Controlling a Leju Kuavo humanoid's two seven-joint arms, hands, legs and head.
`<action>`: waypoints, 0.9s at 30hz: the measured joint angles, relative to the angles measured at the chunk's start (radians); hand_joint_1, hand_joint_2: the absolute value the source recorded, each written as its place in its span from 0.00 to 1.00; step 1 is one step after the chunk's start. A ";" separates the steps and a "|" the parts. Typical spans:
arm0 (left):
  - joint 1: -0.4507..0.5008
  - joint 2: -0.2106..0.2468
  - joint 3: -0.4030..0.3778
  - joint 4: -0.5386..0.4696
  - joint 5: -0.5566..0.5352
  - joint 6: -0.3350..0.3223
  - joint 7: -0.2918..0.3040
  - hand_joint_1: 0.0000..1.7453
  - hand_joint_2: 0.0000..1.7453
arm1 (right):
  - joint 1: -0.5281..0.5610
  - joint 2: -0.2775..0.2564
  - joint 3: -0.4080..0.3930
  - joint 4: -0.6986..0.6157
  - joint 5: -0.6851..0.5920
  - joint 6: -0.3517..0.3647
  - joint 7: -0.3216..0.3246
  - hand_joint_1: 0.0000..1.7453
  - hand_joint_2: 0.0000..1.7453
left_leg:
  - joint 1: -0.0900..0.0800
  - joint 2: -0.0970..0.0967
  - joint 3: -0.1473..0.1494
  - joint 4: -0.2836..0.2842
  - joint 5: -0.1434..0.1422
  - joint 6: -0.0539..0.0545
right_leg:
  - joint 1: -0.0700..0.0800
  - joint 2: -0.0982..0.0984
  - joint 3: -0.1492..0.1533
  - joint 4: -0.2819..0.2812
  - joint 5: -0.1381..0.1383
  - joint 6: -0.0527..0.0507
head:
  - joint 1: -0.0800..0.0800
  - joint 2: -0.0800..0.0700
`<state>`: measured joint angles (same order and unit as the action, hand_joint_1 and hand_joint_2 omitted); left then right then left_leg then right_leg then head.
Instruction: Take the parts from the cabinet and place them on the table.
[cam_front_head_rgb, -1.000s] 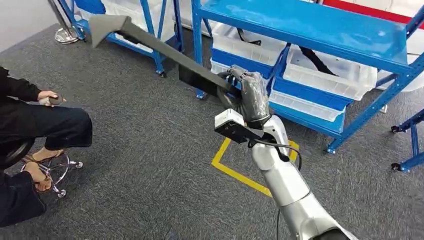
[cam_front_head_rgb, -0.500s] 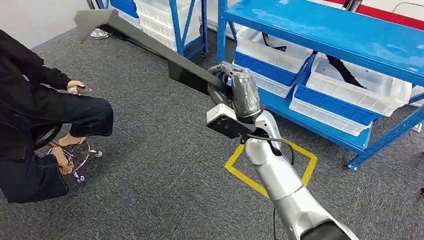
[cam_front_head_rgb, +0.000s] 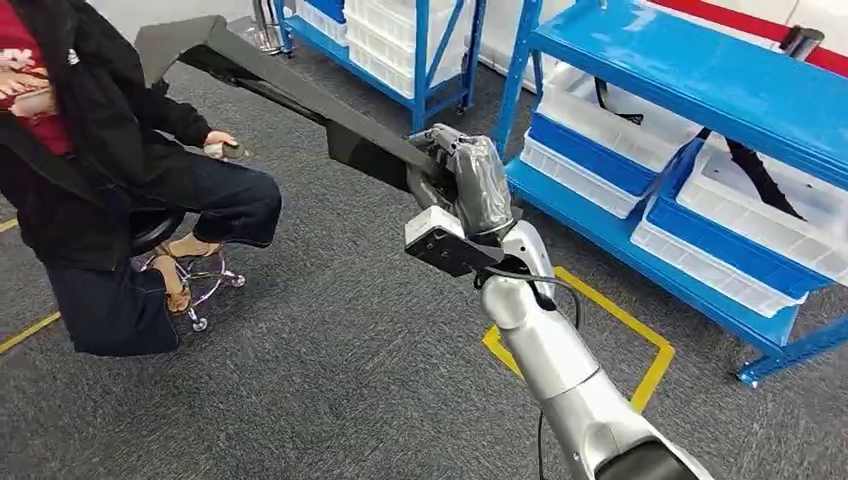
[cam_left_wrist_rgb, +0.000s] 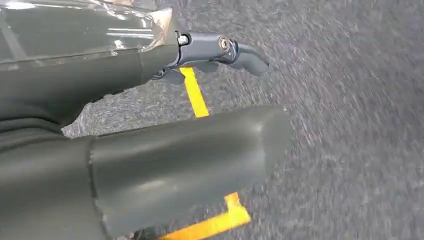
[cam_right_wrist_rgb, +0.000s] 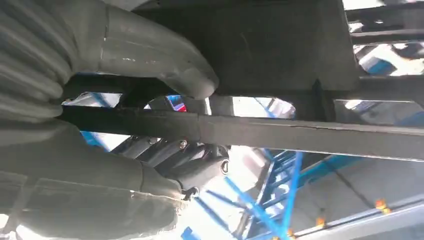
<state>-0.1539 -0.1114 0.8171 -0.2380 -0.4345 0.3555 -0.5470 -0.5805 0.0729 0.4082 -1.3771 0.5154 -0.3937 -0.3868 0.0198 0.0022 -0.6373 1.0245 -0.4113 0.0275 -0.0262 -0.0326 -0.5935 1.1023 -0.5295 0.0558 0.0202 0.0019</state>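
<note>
R hand (cam_front_head_rgb: 470, 185) round part (cam_front_head_rgb: 290, 85) (prob. firm)

No writing can be read anywhere here. The person's red shirt (cam_front_head_rgb: 25, 70) carries pale lettering at its chest, too blurred and too cut off by the jacket to make out. The blue shelving (cam_front_head_rgb: 700, 75) and white bins (cam_front_head_rgb: 610, 120) bear no legible labels.

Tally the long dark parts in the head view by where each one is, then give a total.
Long dark grey plastic part held in the right robot hand: 1
Long black parts lying in white plastic bins on the blue metal shelf rack: 2
Total: 3
</note>
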 joint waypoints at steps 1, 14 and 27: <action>-0.002 0.001 0.000 0.000 -0.003 0.000 0.001 0.00 0.00 | 0.004 -0.005 0.000 0.000 0.000 -0.001 0.000 1.00 1.00 | -0.002 -0.011 -0.002 0.000 0.000 0.006 | 0.001 0.015 -0.050 0.095 -0.037 -0.008 | 0.001 0.000; -0.001 -0.005 -0.002 0.000 -0.005 -0.001 0.009 0.00 0.00 | 0.026 -0.012 -0.003 -0.005 0.011 -0.004 0.004 1.00 1.00 | -0.028 -0.073 -0.021 0.022 -0.011 -0.008 | 0.032 0.053 0.030 -0.115 0.089 -0.071 | 0.001 0.000; -0.007 0.001 -0.002 0.000 -0.004 -0.008 0.009 0.00 0.00 | 0.029 -0.004 -0.002 -0.005 0.018 -0.008 0.007 1.00 1.00 | -0.010 0.031 0.003 -0.002 -0.008 -0.022 | 0.036 -0.050 0.037 -0.106 0.068 -0.037 | 0.003 0.000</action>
<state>-0.1611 -0.1103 0.8152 -0.2380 -0.4383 0.3471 -0.5383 -0.5511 0.0686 0.4059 -1.3821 0.5333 -0.4013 -0.3799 0.0094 0.0327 -0.6339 1.0227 -0.4191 0.0055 0.0094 -0.0823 -0.5565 0.9964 -0.4620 0.0184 0.0233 0.0019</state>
